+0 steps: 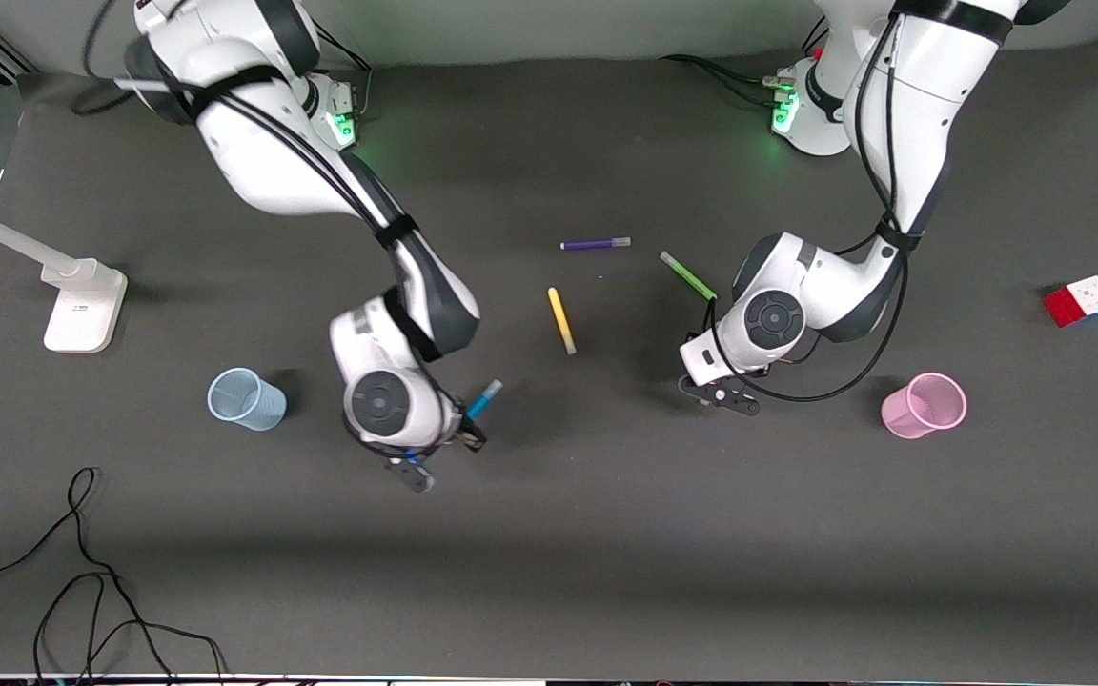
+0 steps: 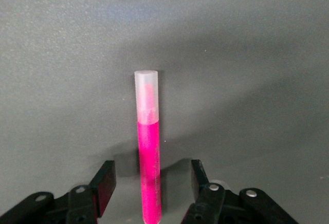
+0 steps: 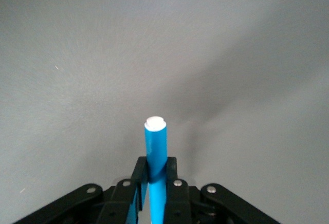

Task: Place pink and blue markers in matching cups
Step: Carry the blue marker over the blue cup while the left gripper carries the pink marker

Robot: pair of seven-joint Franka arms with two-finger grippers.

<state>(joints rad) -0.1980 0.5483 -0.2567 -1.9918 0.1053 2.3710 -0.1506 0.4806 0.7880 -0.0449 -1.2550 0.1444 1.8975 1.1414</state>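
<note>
While the right end effector (image 3: 154, 183) clamps the blue marker (image 3: 155, 147), the left end effector (image 2: 151, 190) — spread open — flanks the pink marker (image 2: 149, 152).

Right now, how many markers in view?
5. Purple, green and yellow lie mid-table; blue marker clamped in right gripper; pink marker between open left gripper fingers.

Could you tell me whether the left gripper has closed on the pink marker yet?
Open: the left gripper has a finger on each side of the pink marker, with gaps showing.
</note>
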